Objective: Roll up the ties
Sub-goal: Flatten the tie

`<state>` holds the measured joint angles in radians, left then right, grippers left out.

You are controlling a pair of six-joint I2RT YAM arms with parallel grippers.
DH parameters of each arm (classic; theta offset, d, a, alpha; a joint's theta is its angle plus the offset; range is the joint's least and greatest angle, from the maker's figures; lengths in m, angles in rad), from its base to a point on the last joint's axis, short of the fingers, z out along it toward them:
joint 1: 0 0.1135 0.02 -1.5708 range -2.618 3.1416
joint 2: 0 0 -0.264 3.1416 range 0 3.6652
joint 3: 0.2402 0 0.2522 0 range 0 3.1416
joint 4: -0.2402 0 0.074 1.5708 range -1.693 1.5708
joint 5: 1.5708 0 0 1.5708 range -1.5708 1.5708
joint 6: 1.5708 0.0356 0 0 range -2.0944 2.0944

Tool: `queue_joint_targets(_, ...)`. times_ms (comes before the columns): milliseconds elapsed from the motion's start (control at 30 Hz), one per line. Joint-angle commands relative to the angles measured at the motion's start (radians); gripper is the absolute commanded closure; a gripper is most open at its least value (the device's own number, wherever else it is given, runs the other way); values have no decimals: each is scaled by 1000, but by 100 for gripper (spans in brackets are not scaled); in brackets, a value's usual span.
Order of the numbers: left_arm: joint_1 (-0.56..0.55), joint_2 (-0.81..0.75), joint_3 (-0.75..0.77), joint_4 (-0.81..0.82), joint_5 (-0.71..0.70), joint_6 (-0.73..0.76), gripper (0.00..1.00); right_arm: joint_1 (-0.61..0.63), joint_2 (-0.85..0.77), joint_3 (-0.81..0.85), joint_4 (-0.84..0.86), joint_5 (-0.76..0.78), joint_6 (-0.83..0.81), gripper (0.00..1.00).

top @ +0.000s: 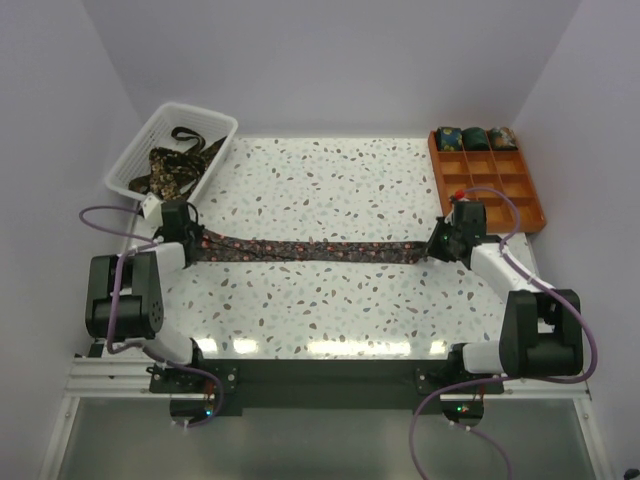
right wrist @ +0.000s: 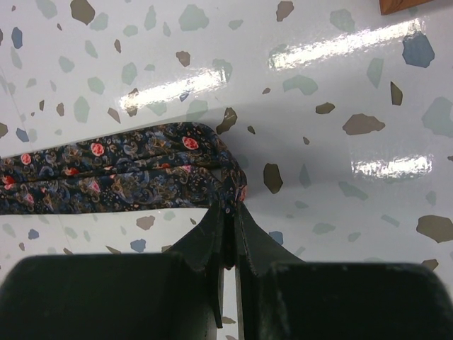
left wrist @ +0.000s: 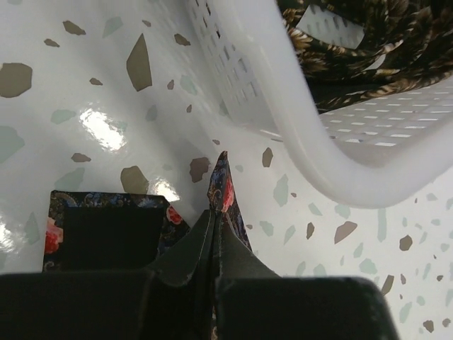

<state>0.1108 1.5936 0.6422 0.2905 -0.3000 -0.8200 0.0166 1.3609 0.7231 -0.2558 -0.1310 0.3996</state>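
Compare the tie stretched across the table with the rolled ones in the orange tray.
The stretched tie lies drawn out full length, pinched at each end by the left gripper and right gripper; the rolled ties are compact bundles, untouched, in the back compartments of the orange tray. Both are dark printed fabric.

Counted one orange gridded tray [top: 512,190]. Found three rolled ties [top: 474,137] in its far row, one per compartment. Noted one unrolled tie [top: 320,248] laid out long, left of the tray. Noted one white mesh basket [top: 128,165], well left of the tray, holding tangled ties [top: 172,172]; number in the heap not countable. Counted two robot arms [top: 125,295], nearer than the tray.
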Motion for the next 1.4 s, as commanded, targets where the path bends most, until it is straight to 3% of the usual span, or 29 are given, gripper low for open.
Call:
queue_joint_targets(0,9,-113,28,-26,-63,19,100,-3,-25,1,27,-15,-10,100)
queue_joint_targets(333,9,-296,-93,-103,-119,-24,100,-3,-6,21,18,17,-10,100)
queue_joint_targets(867,9,-262,-230,-24,-122,-156,100,-3,52,61,3,28,15,100)
queue_joint_targets(1000,18,-265,-222,-21,-143,-139,83,-3,55,79,-17,70,21,100)
queue_joint_targets(1200,18,-267,-181,-28,-143,-71,71,-4,55,102,-42,105,24,96)
queue_joint_targets(1267,18,-270,-168,-39,-137,-47,64,-4,57,110,-51,117,24,92)
queue_joint_targets(1300,18,-274,-165,-43,-127,-41,57,-4,56,113,-53,120,22,83)
queue_joint_targets(1367,17,-297,-162,-48,-111,-12,50,-3,50,118,-56,126,16,79)
